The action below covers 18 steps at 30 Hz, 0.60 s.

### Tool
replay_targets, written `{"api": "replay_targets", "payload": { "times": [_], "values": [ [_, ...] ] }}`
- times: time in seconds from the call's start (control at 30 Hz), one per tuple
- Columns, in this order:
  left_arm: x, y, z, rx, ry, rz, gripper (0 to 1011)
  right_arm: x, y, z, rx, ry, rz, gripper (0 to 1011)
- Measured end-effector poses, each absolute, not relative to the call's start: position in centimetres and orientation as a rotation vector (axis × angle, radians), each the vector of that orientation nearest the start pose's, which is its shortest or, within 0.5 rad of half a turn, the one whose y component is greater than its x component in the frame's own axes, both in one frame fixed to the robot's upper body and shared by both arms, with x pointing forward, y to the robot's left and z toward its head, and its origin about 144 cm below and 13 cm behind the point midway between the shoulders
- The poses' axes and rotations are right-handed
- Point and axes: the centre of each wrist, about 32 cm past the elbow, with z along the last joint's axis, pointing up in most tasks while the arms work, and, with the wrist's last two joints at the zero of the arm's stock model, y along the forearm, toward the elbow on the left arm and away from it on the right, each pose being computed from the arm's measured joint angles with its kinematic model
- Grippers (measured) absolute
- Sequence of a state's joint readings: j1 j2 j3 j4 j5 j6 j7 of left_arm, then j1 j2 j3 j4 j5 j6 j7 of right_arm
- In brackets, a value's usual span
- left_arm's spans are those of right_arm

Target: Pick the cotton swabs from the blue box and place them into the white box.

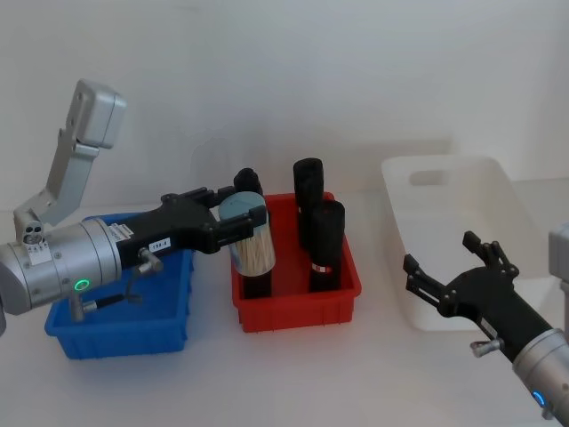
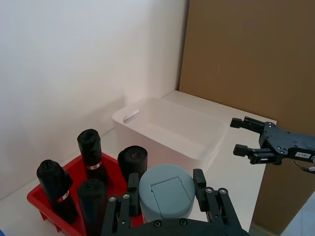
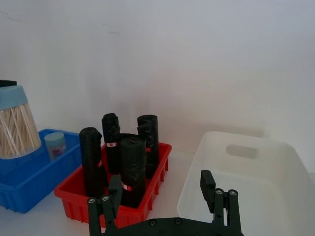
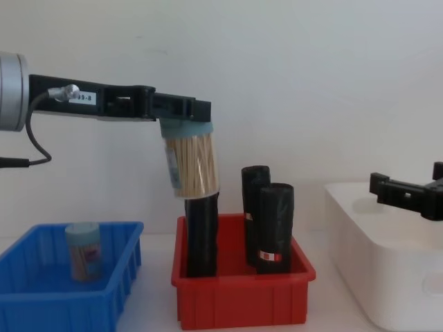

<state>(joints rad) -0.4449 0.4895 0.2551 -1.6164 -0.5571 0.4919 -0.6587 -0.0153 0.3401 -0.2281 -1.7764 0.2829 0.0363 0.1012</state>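
Head view | L gripper (image 1: 242,212) fingers (image 1: 213,197) pinch cotton swabs (image 1: 253,249) cap | R gripper (image 1: 440,252) fingers (image 1: 422,277) spread wide

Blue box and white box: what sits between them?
Head view: the red bin of black rolls stands there; the left gripper holds a cotton swabs jar above it.

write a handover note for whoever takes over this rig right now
Left gripper: shut on a cotton swab jar, held by its cap in the air above the red bin and its black rolls.
Right gripper: open and holding nothing, at the near side of the white box.
Things: a second jar stands upright in the blue box. No jar is visible in the white box.
Done: the first jar is picked and lifted out.
Left: carry it past the red bin, release it in the white box, then fetch the second jar.
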Motion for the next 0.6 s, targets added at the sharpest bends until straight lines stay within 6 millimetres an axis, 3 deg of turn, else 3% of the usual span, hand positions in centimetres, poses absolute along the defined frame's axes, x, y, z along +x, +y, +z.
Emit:
{"api": "replay_targets", "payload": {
  "times": [0.6],
  "values": [
    [54.3, 28.6, 131.4, 0.097, 0.106, 0.636, 669, 44.5, -22.2, 120.7, -0.007, -0.097, -0.974, 1001]
  ]
}}
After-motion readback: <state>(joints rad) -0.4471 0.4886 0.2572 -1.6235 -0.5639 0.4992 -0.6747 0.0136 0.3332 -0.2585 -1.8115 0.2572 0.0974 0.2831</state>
